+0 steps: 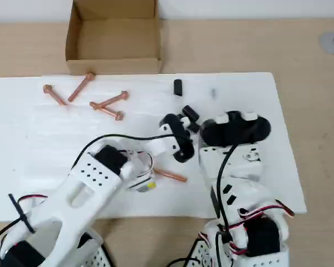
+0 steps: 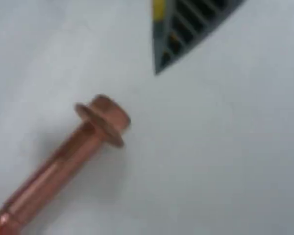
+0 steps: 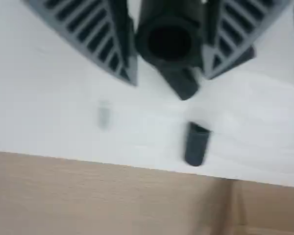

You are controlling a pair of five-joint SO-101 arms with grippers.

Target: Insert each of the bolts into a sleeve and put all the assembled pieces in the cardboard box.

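Copper bolt (image 2: 63, 161) lies on white sheet (image 1: 44, 139) near left hand (image 1: 177, 139), whose grip I cannot tell
Right hand (image 3: 169, 76) clamped on black sleeve (image 3: 169, 41), centre frame

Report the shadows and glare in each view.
High view: even light, no hard shadows or glare on the white sheet. Left wrist view: the bolt carries a bright streak and throws a faint shadow on the sheet. Right wrist view: the sleeve in the right hand is dark, its bore black.
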